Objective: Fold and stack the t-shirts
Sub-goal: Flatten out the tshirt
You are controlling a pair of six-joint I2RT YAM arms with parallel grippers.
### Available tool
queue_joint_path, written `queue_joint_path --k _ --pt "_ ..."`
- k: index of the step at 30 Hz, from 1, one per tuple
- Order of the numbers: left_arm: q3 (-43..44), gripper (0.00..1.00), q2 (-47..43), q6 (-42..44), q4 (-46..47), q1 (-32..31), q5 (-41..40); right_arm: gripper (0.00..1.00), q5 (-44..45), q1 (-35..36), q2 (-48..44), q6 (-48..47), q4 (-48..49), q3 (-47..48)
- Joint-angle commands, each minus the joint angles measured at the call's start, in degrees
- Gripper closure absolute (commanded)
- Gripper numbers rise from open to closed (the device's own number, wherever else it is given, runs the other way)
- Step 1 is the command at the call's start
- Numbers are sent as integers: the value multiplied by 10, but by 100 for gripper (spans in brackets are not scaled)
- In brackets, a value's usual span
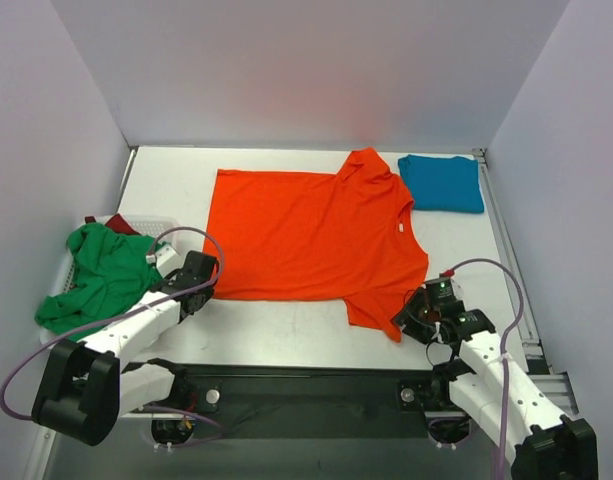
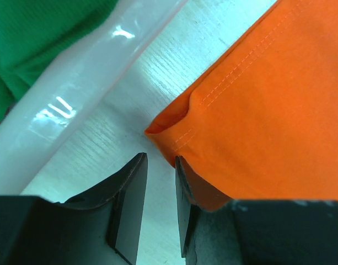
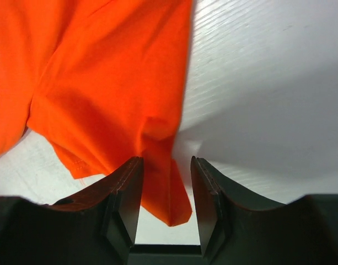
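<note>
Top external view: the middle of the table (image 1: 286, 335) is being covered by the orange shirt (image 1: 306, 235). It is lying spread flat, with one hem corner just ahead of the left jaws and one sleeve reaching to the right jaws. The green shirt (image 1: 101, 275) is lying crumpled to the outer side of the left jaws, draped over the basket (image 1: 158, 221). The teal shirt (image 1: 442, 183) is lying folded well beyond the right jaws, just beside the orange shirt's far sleeve. A little of the dark red shirt (image 1: 119, 225) is showing past the green one.

At the left gripper (image 2: 160, 160), the jaws are being held narrowly apart, and only bare table is showing between them. The orange hem corner is lying just ahead of the tips and along the outer side of one finger. Whether cloth and finger are touching cannot be told. The basket rim is running ahead of the jaws on the other side, with green cloth beyond it.

At the right gripper (image 3: 166, 163), the jaws are being held moderately apart. The sleeve tip is lying between them, close against one finger, with bare table showing between the cloth and the other finger. The cloth is not being pinched.
</note>
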Motion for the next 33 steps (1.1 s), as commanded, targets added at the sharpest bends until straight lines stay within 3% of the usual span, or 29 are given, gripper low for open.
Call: queue_joint_path --k 1,6,12,20,27,33 --pt "12 62 25 -19 -4 2 -15 59 69 1 -15 35 -27 1" --pt "13 66 38 -15 9 1 -13 58 123 -36 34 6 -22 51" --pt "15 71 46 -8 14 1 -11 60 68 -133 153 -61 90 84" --pt "12 72 41 -4 25 1 -7 64 35 -140 238 -63 179 91" --pt "5 71 25 9 46 1 1 67 58 -140 243 -64 202 87" --pt "7 74 38 11 61 1 3 97 56 -141 254 -63 197 90"
